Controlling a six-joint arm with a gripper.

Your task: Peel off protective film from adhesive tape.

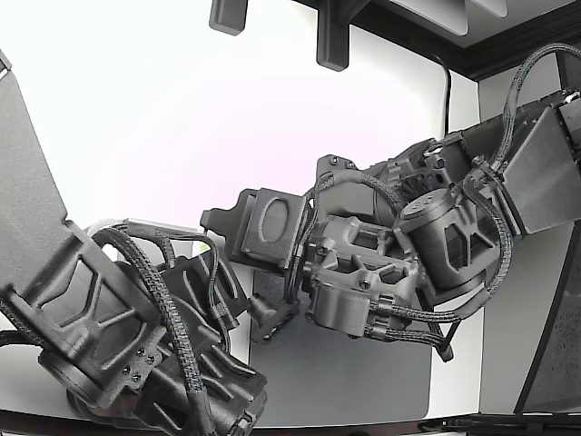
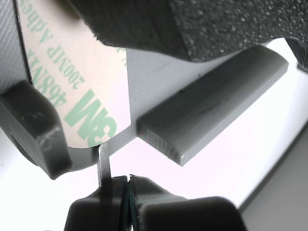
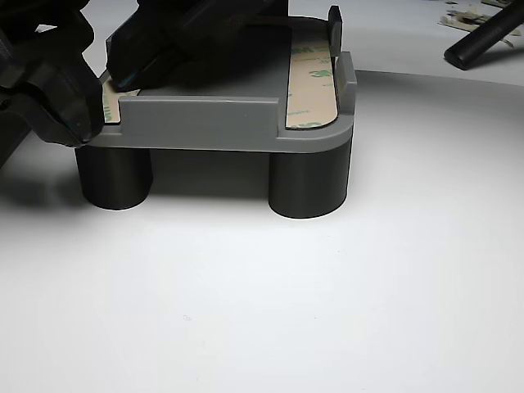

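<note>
1. We see a white table (image 3: 327, 286) filling most of the other view, with wide bare room in front of the gray holder (image 3: 205, 123) and to its right in that view.
2. In the exterior view two dark arms crowd the middle: one arm (image 1: 118, 336) low at the exterior view's left, a second arm (image 1: 436, 236) reaching in from the exterior view's right, both over a gray mat (image 1: 363, 372) on the white surface.
3. The holder is a shallow gray tray with a low front wall, raised on two dark round legs (image 3: 307, 184) (only the front pair shows).
4. Inside it, a tape strip (image 3: 313, 90) with pale backing and green print lies flat along the right wall in the other view, close to the rounded corner; a second strip (image 3: 115, 106) lies at the left end, mostly covered.
5. The gripper (image 3: 78, 106) sits at that left end, touching the tray edge beside the covered strip.
6. In the wrist view the film (image 2: 77, 91) with green lettering lies just beside a gray bar (image 2: 211, 103), its lower edge curved.
7. We can tell that the claw is clenched; its tips are together in the wrist view.
</note>
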